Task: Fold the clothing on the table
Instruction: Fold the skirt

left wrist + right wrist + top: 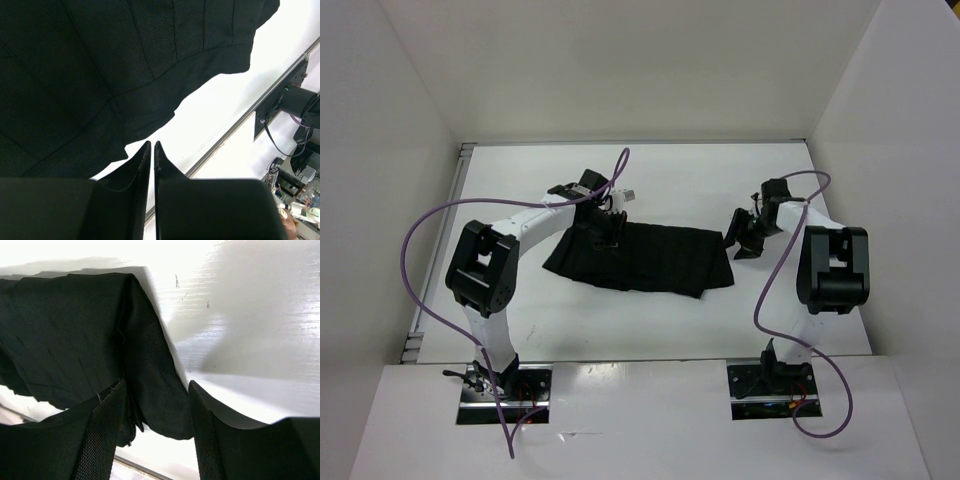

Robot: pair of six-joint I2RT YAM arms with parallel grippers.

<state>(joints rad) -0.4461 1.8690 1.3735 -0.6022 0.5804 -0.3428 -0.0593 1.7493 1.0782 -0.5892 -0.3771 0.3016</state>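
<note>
The clothing [640,258], a black pleated skirt, lies flat across the middle of the white table [670,180]. My left gripper [610,238] hovers near the back edge of the skirt's left part. In the left wrist view its fingers [151,146] are shut with only a sliver between them and nothing in it, just off the skirt's hem [100,75]. My right gripper [742,240] is at the skirt's right end. In the right wrist view it [155,386] stands open, with a raised fold of the skirt [155,370] lying between the two fingers, not pinched.
White walls close in the table on three sides. A thin metal edge [460,200] runs along the left side, and the near edge [225,135] shows in the left wrist view. Purple cables [420,240] loop off both arms.
</note>
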